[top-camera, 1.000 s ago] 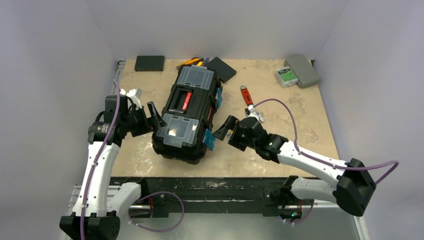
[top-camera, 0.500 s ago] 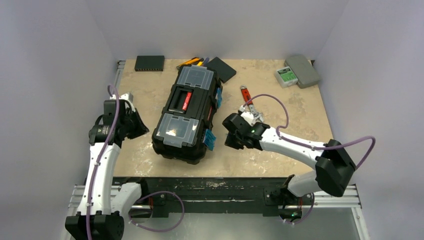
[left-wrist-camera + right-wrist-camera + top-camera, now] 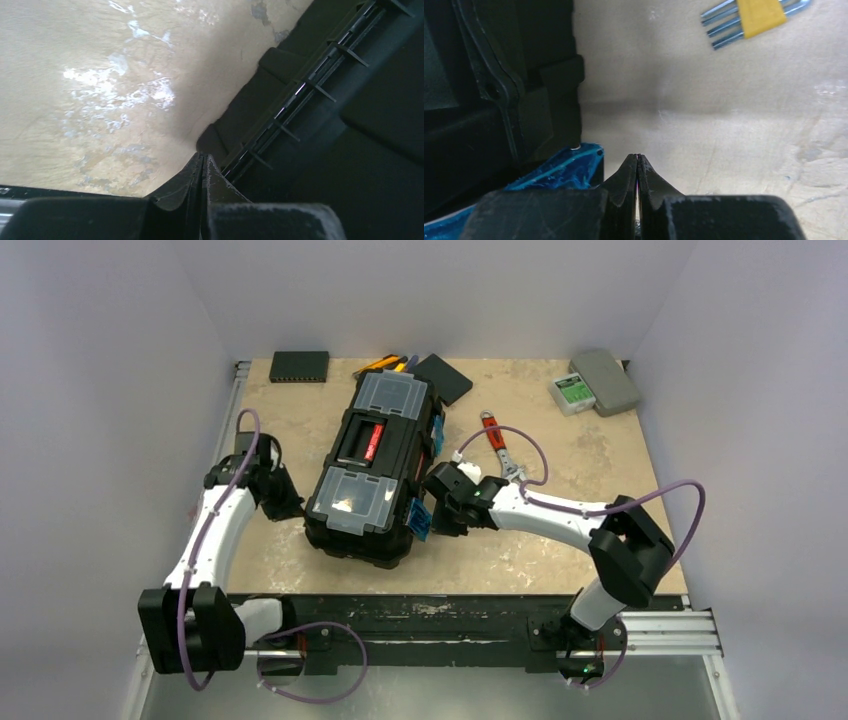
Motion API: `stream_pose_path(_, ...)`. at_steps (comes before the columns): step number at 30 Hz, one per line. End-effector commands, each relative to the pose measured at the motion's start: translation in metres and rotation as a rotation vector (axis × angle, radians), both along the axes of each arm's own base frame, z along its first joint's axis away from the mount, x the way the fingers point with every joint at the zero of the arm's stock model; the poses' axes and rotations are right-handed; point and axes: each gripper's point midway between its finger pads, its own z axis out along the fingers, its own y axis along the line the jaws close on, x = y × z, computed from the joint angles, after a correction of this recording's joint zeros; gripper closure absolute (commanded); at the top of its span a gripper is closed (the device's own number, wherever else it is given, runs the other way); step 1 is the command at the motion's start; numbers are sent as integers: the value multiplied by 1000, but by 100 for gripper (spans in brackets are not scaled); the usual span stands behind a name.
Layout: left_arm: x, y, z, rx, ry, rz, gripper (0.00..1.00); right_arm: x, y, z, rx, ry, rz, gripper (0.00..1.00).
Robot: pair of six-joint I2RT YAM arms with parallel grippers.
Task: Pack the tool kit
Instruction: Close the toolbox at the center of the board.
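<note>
Top external view: my left gripper (image 3: 290, 508) at eight o'clock of the toolbox (image 3: 375, 465), right gripper (image 3: 437, 520) at four, both pinched tight, empty.

Enclosure of three plain walls, pale grey-lilac, unmarked: back wall (image 3: 430, 290) across the top of the frame, left wall (image 3: 100, 390) and right wall (image 3: 760, 390) at either side. Tabletop (image 3: 290, 425) at centre, beige and stone-patterned, with paler worn patches toward the lower right. Black strip (image 3: 480, 605) along its near edge, chipped white in places. Metal rail (image 3: 680, 623) below it at lower right; second rail (image 3: 238, 375) along the tabletop's left edge. Grey surface (image 3: 450, 690) at frame bottom. Light even and diffuse; soft glare on the tabletop in the left wrist view.
</note>
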Motion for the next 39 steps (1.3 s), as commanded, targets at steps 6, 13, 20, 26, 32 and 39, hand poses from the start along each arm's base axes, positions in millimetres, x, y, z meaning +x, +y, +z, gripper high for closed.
stream_pose_path(6,22,-40,-11,-195,36,-158,98,5,45,6,107,3,82,100)
stream_pose_path(13,10,-74,-20,-227,60,-198,98,8,64,-2,142,23,104,100)
stream_pose_path(20,1,-92,-26,-274,50,-216,100,12,84,-3,226,-9,155,100)
stream_pose_path(26,-8,-105,-38,-324,68,-241,100,17,96,-7,252,-9,171,100)
stream_pose_path(32,-15,-112,-47,-355,75,-255,100,20,111,0,342,-55,207,100)
stream_pose_path(39,-24,-126,-57,-394,90,-277,100,27,126,0,373,-68,224,100)
